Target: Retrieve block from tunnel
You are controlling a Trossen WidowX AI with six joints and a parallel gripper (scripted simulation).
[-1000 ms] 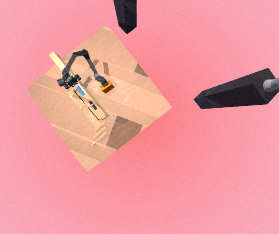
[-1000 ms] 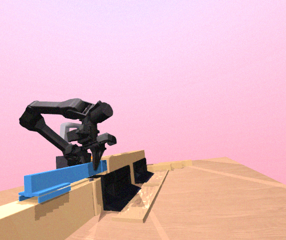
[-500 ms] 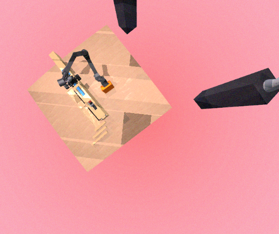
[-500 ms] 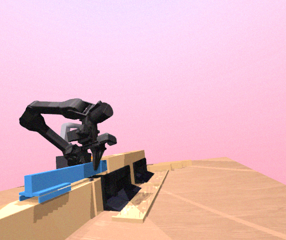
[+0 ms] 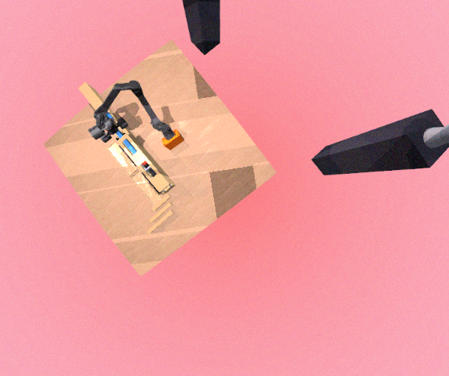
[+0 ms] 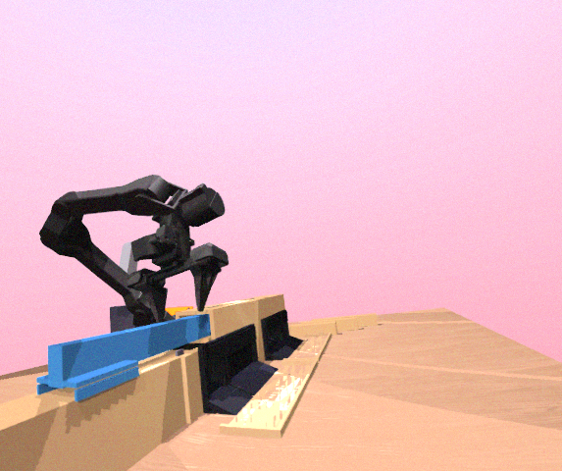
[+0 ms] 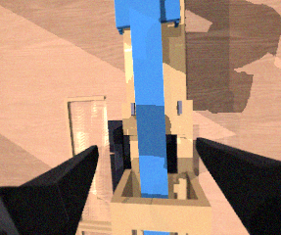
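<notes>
Hovering w/ gripper [image 5: 110, 125] [image 6: 178, 304] [image 7: 148, 146] open, astride blue handle [image 6: 128, 332] [image 7: 149, 73], tunnel [image 5: 157, 179] [image 6: 234, 314] [image 7: 162, 217] adj.

Three pale rods [image 5: 160, 212] [image 6: 357, 323] lie near one another on the tabletop [image 5: 232, 141] [image 6: 448, 375], roughly parallel. Beyond its edge, the top view shows a large dark tapered block [image 5: 378, 147] with a grey curved piece [image 5: 447, 133] at its wide end, and a second dark block [image 5: 204, 24].
</notes>
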